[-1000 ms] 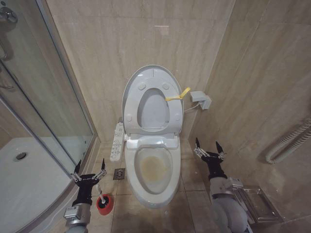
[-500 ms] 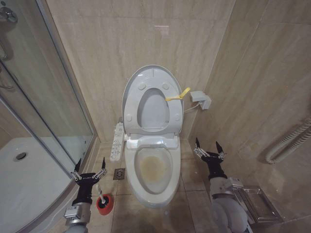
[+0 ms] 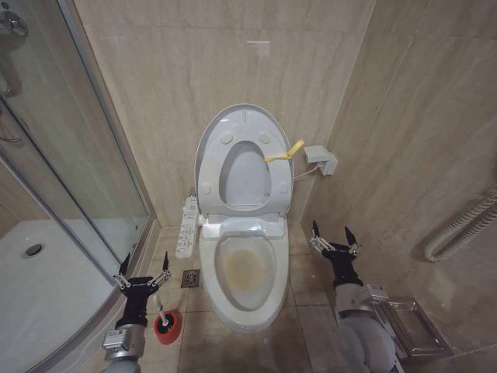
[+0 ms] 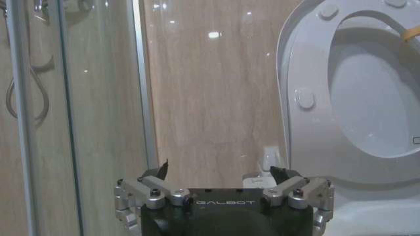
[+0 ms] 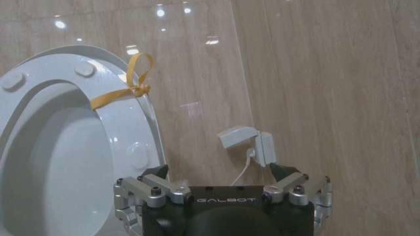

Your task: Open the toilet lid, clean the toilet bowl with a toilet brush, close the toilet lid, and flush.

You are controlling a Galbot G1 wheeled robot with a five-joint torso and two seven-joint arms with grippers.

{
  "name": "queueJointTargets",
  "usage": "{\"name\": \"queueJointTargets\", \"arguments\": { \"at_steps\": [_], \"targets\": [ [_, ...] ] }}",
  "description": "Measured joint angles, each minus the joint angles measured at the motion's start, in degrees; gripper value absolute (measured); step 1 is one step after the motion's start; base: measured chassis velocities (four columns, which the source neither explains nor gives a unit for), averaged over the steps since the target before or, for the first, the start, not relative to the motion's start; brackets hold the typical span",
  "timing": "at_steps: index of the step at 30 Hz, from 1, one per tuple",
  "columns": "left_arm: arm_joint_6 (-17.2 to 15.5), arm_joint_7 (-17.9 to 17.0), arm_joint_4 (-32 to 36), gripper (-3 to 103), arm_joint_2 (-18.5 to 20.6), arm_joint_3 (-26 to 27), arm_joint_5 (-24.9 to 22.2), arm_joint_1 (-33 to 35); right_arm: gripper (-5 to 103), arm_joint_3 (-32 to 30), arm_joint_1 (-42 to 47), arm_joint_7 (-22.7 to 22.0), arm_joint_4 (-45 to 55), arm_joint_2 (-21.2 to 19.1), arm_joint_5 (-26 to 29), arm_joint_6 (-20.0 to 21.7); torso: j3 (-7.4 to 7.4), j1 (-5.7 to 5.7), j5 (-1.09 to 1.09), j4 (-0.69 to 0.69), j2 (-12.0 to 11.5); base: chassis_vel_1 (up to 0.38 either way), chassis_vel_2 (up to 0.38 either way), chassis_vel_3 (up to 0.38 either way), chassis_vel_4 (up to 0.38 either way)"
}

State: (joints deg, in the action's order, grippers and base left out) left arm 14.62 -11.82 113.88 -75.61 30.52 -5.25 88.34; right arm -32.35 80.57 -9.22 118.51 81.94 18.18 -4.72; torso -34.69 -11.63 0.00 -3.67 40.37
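Beige tiled walls and floor; glass shower enclosure (image 3: 54, 194) along the left of the frame. Toilet lid (image 3: 243, 163) stands raised upright against the back wall at upper centre, long axis vertical, underside with bumpers facing the camera; the ring seat (image 3: 245, 203) is up against it, with a yellow ribbon (image 3: 285, 152) tied at its right edge. Toilet bowl (image 3: 245, 268) sits open at centre, long axis running from the wall toward the camera, yellowish-brown stain inside. Control panel (image 3: 186, 225) lies just left of the bowl. Toilet brush (image 3: 166, 324) sits in its red cup on the floor at lower left, handle end near the left arm. Left gripper (image 3: 143, 269) hovers at lower left above the brush, fingers spread, empty. Right gripper (image 3: 335, 234) at lower right beside the bowl, fingers spread, empty. White wall socket (image 3: 321, 160) right of the lid.
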Motion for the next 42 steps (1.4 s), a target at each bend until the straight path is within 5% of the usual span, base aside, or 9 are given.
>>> {"name": "queueJointTargets", "arguments": {
  "at_steps": [14,28,36,42],
  "targets": [
    [-0.02,0.02,0.0,100,0.0,0.0,-0.05,0.0,100,-0.12,0.71,0.2,0.05,0.2,-0.51,-0.14,0.0,0.0,0.0,0.02,0.0,0.0,0.0,0.0,0.0],
    [-0.03,0.03,-0.02,100,0.01,-0.01,-0.06,-0.01,100,-5.41,22.47,8.49,2.61,7.7,-17.09,-6.64,0.01,0.01,-0.01,-0.01,0.0,0.0,0.0,0.0,0.0],
    [-0.02,0.03,-0.02,100,0.01,0.0,-0.06,-0.01,100,-5.43,22.36,8.99,2.36,7.88,-17.44,-7.12,0.0,0.01,-0.01,0.0,0.0,0.0,0.0,0.0,0.0],
    [-0.02,0.03,-0.02,100,0.01,-0.01,-0.06,0.0,100,-2.54,11.96,12.3,-5.48,7.82,-14.76,-11.01,0.0,0.0,0.0,0.02,0.0,0.0,0.0,0.0,0.0]
  ]
}}
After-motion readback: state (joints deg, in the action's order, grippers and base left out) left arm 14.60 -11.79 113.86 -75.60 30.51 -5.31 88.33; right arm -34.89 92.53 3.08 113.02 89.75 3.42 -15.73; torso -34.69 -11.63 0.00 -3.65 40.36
